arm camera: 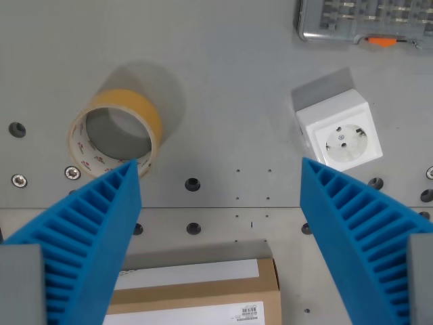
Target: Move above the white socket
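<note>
The white socket (340, 133) is a small white cube with a round outlet face, standing on the grey table at the wrist view's right, upper middle. My gripper (220, 169) is open and empty, its two blue ribbed fingers (95, 230) spread wide at the bottom left and bottom right. The socket lies just above the tip of the right finger (352, 223), to the right of the gap's centre.
A roll of tan tape (115, 132) stands at the left, by the left fingertip. A grey tool case with an orange latch (369, 20) is at the top right. A cardboard box (203, 291) lies at the bottom centre. Bolt holes dot the table.
</note>
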You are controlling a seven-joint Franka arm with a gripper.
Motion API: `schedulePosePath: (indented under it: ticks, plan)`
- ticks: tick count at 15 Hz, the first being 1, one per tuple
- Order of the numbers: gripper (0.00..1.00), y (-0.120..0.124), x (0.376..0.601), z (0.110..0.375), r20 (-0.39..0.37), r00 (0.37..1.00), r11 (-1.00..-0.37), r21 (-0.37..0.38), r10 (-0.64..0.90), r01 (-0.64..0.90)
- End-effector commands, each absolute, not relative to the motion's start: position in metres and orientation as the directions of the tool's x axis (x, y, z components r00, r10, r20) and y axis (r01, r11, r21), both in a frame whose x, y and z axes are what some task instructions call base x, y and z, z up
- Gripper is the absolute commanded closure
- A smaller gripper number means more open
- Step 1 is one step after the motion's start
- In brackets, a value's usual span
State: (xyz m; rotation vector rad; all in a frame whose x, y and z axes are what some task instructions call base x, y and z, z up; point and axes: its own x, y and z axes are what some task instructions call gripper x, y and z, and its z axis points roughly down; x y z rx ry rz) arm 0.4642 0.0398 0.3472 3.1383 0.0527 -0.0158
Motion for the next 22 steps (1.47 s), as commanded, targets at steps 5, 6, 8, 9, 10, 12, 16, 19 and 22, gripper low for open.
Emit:
schedulePosePath:
  ticks: [5,6,8,9,10,12,16,19,22]
  plan:
    - [0.00,0.039,0.464,0.349,-0.005,1.000,-1.000,0.003,0.015,0.015]
    - [0.00,0.039,0.464,0.348,-0.005,1.000,-1.000,0.003,0.003,0.003]
    - [0.00,0.038,0.463,0.347,-0.004,1.000,-1.000,0.004,-0.022,-0.022]
    - [0.00,0.038,0.463,0.346,-0.002,0.999,-0.999,0.005,-0.041,-0.041]
    - [0.00,0.037,0.462,0.345,-0.001,0.998,-0.998,0.006,-0.058,-0.058]
    - [0.00,0.035,0.461,0.343,0.005,0.996,-0.996,0.008,-0.093,-0.093]
    - [0.00,0.029,0.457,0.334,0.030,0.980,-0.980,0.012,-0.196,-0.197]
    - [0.00,0.023,0.454,0.324,0.055,0.957,-0.958,0.008,-0.285,-0.286]
    - [0.00,0.016,0.449,0.312,0.070,0.923,-0.925,0.001,-0.379,-0.380]
